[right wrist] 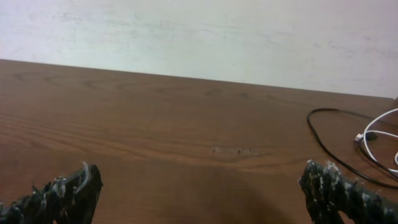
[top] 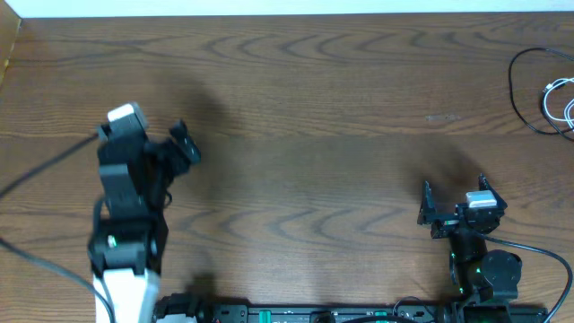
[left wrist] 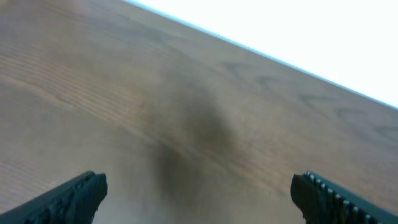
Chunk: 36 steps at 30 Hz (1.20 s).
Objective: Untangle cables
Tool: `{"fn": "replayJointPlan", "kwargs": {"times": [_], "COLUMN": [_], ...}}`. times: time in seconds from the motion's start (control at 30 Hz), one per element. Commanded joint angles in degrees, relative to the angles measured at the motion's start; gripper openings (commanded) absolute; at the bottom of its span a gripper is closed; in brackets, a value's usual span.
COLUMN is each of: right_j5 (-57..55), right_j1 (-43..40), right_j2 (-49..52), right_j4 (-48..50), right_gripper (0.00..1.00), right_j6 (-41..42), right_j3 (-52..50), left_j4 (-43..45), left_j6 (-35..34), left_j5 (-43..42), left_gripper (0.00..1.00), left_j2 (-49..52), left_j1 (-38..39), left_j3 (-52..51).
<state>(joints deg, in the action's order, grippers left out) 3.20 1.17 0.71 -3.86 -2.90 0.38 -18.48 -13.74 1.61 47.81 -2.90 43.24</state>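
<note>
two cables lie far right — black cable, white cable — my left pincer and right pincer gape wide, empty.

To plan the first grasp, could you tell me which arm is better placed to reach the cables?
Probably right. The cables lie far right on the table, ahead of the open right gripper; the open left gripper sees only bare wood.

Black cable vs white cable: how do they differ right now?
Colour: the black cable is dark, the white cable pale. Spread: the black cable sweeps one wide loop; the white cable sits bunched in tighter loops within that curve. Shared: both are thin, lie at the far right of the table, are partly cut off by the frame, and are untouched.
</note>
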Motion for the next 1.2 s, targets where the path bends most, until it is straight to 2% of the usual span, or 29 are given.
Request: {"fn": "replayJointPlan", "kwargs": {"times": [0.0, 0.2, 0.37, 0.57, 0.83, 1.1, 1.17], "right_j5": [0.4, 0.4, 0.4, 0.4, 0.4, 0.4, 0.4], "right_j1": [-0.3, -0.3, -0.3, -0.3, -0.3, -0.3, -0.3], "right_j2": [-0.3, -0.3, -0.3, -0.3, -0.3, -0.3, -0.3], "right_j4": [-0.2, -0.2, -0.2, -0.2, -0.2, -0.2, -0.2], "right_gripper": [0.99, 0.99, 0.99, 0.99, 0.99, 0.99, 0.99], "right_j6": [0.9, 0.9, 0.9, 0.9, 0.9, 0.9, 0.9], "right_j3": [-0.1, -0.1, -0.1, -0.1, -0.1, -0.1, -0.1], "left_j4": [4.8, 14.2, 18.5, 22.1, 22.3, 13.9, 14.3], "left_j6": [4.8, 8.2, 9.4, 14.9, 17.0, 17.1, 17.1], "left_j5": [-1.9, -2.3, -2.2, -2.1, -2.0, -1.8, -2.1], "left_gripper": [1.00, 1.00, 1.00, 1.00, 1.00, 1.00, 1.00], "left_j2": [-6.9, -18.5, -24.3, -30.4, -39.2, -46.6, -47.7], "left_j1": [-0.3, -0.3, -0.3, -0.3, -0.2, -0.2, -0.1], "left_j3": [-7.8, -21.4, -29.0, -35.8, -42.6, -43.0, -43.0]}}
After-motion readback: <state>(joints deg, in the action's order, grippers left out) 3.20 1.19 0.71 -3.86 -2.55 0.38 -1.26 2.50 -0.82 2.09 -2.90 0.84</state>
